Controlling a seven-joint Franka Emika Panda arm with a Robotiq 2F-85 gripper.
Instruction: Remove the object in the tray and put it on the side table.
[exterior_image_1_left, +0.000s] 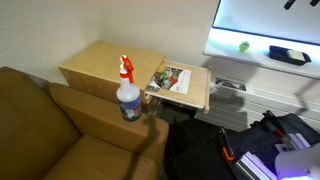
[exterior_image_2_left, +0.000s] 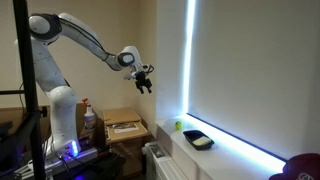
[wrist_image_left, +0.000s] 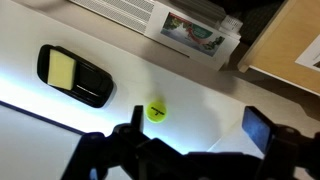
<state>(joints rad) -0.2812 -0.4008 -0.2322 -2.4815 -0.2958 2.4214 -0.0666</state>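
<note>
The dark tray (wrist_image_left: 95, 88) lies on the long white shelf and holds a pale yellow-green object (wrist_image_left: 62, 68). The tray also shows in both exterior views (exterior_image_1_left: 291, 55) (exterior_image_2_left: 197, 140). A bright green ball (wrist_image_left: 156, 110) sits on the shelf beside the tray, outside it. My gripper (wrist_image_left: 195, 135) is open and empty. It hangs high above the shelf, roughly over the ball, and well clear of the tray (exterior_image_2_left: 145, 80). The light-wood side table (exterior_image_1_left: 105, 65) stands beside the shelf, with a drawer pulled out.
A white spray bottle with a red head (exterior_image_1_left: 127, 90) stands by the side table's near edge, on the armrest of a brown sofa (exterior_image_1_left: 60, 130). A colourful magazine (exterior_image_1_left: 172, 78) lies in the drawer. A radiator (wrist_image_left: 120, 12) runs below the shelf (exterior_image_1_left: 265, 58).
</note>
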